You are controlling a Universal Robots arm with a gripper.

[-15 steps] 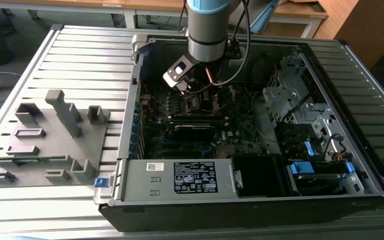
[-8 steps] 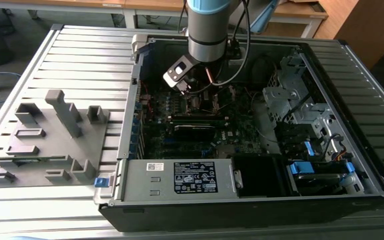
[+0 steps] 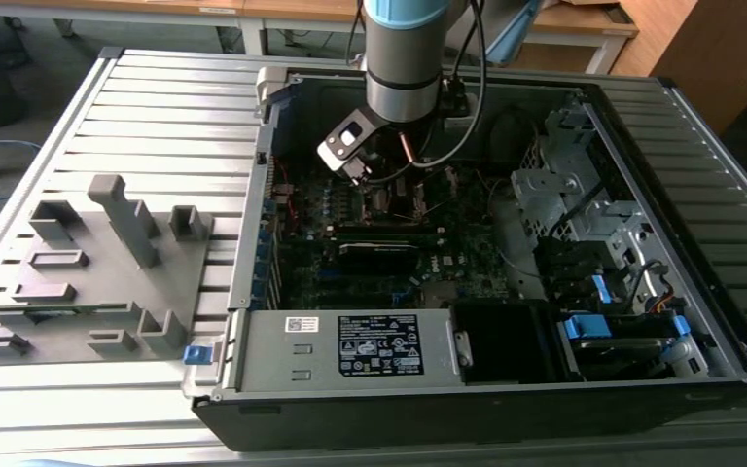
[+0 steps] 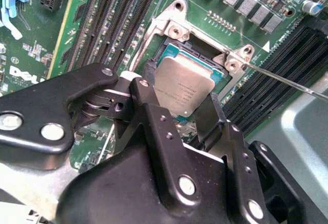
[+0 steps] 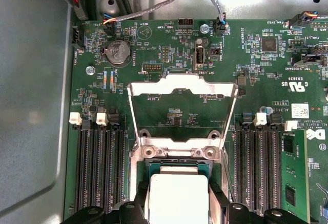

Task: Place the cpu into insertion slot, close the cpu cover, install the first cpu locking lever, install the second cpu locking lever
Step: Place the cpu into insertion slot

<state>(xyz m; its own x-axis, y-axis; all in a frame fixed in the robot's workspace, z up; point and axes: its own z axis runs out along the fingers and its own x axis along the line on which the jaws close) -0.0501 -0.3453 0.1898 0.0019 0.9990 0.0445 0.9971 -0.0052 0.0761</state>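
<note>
So the fingers point(image 4: 154, 121) are pinching the chip point(image 4: 184, 88) by two opposite edges, one black pad on each side. The chip is right over the socket point(image 4: 197, 52), pretty much inside its outline. I honestly can't tell from the second wrist view whether it's bottomed out or a hair above the socket.

Just past the socket, the cover frame point(image 5: 182, 86) is flipped up and open against the board. One thin lever rod point(image 4: 287, 83) sticks out from a corner of the socket, unlatched. Memory slots run along both sides of the socket.

My read: this is step one, seating the chip, and cover plus both levers aren't done. Getting it seated calls for the chip staying flat and square to the socket, with no sideways shove. It looks slightly tilted to me, so that's the risky bit.

Zooming out, the arm point(image 3: 407, 58) reaches down into the open computer case point(image 3: 478, 409), with the socket directly under it. The case lies on a slatted desk point(image 3: 153, 107).
</note>
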